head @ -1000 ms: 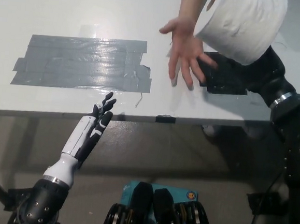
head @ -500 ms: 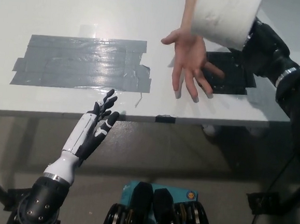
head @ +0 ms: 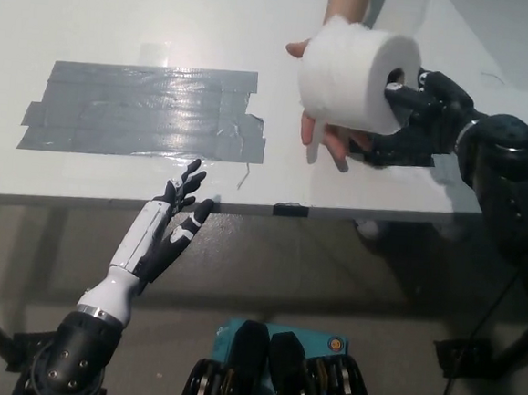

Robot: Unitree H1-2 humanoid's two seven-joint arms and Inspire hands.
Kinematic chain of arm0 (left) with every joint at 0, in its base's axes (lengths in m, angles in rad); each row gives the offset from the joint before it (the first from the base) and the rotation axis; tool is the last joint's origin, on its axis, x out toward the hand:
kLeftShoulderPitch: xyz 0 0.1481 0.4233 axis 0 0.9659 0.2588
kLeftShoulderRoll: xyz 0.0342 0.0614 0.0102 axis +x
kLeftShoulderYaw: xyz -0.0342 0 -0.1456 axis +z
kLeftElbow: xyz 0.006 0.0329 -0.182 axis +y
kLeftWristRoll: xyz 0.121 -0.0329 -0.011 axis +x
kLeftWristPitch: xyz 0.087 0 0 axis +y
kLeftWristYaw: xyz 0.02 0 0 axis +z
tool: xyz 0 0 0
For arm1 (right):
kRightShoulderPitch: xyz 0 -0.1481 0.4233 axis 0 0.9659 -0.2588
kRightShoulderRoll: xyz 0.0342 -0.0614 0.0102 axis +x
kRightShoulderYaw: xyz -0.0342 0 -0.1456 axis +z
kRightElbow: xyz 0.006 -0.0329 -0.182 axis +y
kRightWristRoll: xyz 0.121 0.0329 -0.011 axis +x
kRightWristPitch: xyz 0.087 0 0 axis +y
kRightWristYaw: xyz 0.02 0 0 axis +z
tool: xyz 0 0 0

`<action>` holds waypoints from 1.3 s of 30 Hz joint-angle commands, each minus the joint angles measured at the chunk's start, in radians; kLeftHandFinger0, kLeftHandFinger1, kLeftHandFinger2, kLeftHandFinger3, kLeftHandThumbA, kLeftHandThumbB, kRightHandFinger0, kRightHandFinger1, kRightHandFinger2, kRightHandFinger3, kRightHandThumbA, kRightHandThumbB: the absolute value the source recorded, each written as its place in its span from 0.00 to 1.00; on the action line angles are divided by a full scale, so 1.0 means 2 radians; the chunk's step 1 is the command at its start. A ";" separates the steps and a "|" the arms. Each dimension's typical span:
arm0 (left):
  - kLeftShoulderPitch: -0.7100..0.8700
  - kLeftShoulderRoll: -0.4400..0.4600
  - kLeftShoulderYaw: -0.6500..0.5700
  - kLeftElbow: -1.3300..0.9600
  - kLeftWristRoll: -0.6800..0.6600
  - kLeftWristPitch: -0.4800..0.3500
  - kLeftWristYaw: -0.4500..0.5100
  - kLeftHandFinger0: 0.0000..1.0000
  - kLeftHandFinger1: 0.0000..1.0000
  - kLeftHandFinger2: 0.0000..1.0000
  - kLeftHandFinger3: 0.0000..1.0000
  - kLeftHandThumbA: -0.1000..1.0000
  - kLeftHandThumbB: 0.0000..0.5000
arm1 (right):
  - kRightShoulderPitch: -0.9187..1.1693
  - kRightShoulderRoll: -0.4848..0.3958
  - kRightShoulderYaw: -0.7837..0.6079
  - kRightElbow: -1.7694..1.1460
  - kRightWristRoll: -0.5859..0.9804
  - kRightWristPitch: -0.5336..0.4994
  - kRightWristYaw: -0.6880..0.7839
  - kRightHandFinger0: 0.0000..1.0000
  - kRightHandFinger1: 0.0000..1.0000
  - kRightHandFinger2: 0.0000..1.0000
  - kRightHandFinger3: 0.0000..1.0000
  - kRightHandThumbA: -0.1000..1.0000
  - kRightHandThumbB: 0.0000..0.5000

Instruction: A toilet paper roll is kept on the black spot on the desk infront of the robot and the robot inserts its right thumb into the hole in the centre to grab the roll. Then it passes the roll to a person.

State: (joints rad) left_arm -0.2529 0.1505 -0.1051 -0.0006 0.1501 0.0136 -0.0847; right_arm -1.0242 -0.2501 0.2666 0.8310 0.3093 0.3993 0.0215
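Toilet paper roll (head: 351, 74) — white, thick, lying on its side with the core hole facing 3 o'clock — is held above the white counter (head: 123, 13). The black right hand (head: 415, 109) grips it, thumb in the hole. A person's hand (head: 329, 129), palm up, sits just beneath. The white left hand (head: 166, 226) rests at 7 o'clock off the counter edge — fingers spread, empty.

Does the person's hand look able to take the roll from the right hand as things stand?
Probably yes. The person's hand lies open, palm up, under the toilet paper roll, which the right hand holds by its centre hole; nothing lies between.
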 commanded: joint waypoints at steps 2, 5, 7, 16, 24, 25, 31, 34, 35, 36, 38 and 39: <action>-0.021 0.011 -0.002 -0.019 0.005 0.006 -0.012 1.00 1.00 1.00 1.00 0.86 0.02 | -0.090 -0.016 0.047 0.019 -0.130 -0.093 -0.026 0.15 0.61 0.92 0.86 0.00 0.33; -0.023 0.011 -0.002 -0.018 0.006 0.004 -0.011 1.00 1.00 1.00 1.00 0.84 0.00 | -0.094 -0.009 0.064 0.036 -0.149 -0.106 -0.024 0.10 0.58 0.92 0.88 0.00 0.35; -0.024 0.011 -0.003 -0.018 0.007 0.003 -0.011 1.00 1.00 1.00 1.00 0.82 0.00 | -0.096 -0.006 0.075 0.042 -0.163 -0.108 -0.023 0.14 0.62 0.96 0.93 0.00 0.37; -0.029 0.014 -0.006 -0.016 0.012 0.004 -0.011 1.00 1.00 1.00 1.00 0.78 0.00 | -0.109 -0.032 0.123 0.008 -0.200 -0.059 0.083 1.00 1.00 1.00 1.00 0.64 0.98; -0.028 0.013 -0.006 -0.015 0.009 0.004 -0.014 1.00 1.00 1.00 1.00 0.72 0.00 | -0.092 -0.054 0.092 -0.057 -0.209 -0.039 0.092 1.00 1.00 1.00 1.00 0.77 1.00; -0.027 0.013 -0.006 -0.015 0.009 0.004 -0.015 1.00 1.00 1.00 1.00 0.72 0.00 | -0.086 -0.059 0.085 -0.072 -0.208 -0.036 0.089 1.00 1.00 1.00 1.00 0.78 1.00; -0.022 0.012 -0.006 -0.014 0.007 0.001 -0.015 1.00 1.00 1.00 1.00 0.71 0.00 | -0.050 -0.074 0.035 -0.161 -0.204 -0.017 0.085 1.00 1.00 1.00 1.00 0.83 0.98; -0.024 0.011 -0.005 -0.013 0.005 0.000 -0.016 1.00 1.00 1.00 1.00 0.71 0.00 | -0.033 -0.087 0.014 -0.224 -0.220 -0.001 0.075 1.00 1.00 1.00 1.00 0.92 0.92; -0.025 0.010 -0.004 -0.014 0.005 0.003 -0.016 1.00 1.00 1.00 1.00 0.71 0.01 | -0.025 -0.091 0.006 -0.249 -0.222 0.005 0.072 1.00 1.00 1.00 1.00 0.94 0.89; -0.025 0.010 -0.004 -0.016 0.005 0.006 -0.016 1.00 1.00 1.00 1.00 0.71 0.01 | -0.015 -0.093 -0.005 -0.275 -0.222 0.009 0.068 1.00 1.00 1.00 1.00 0.95 0.88; -0.029 0.010 -0.003 -0.015 0.007 0.007 -0.016 1.00 1.00 1.00 1.00 0.71 0.00 | 0.020 -0.101 -0.029 -0.365 -0.228 0.018 0.058 1.00 1.00 1.00 1.00 1.00 0.86; -0.031 0.011 -0.003 -0.012 0.008 0.005 -0.015 1.00 1.00 1.00 1.00 0.71 0.00 | 0.035 -0.105 -0.035 -0.404 -0.233 0.015 0.058 1.00 1.00 1.00 1.00 1.00 0.86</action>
State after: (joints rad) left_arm -0.2852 0.1619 -0.1126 -0.0010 0.1622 0.0331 -0.1064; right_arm -1.0043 -0.3997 0.2887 0.3275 -0.1052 0.3797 0.1780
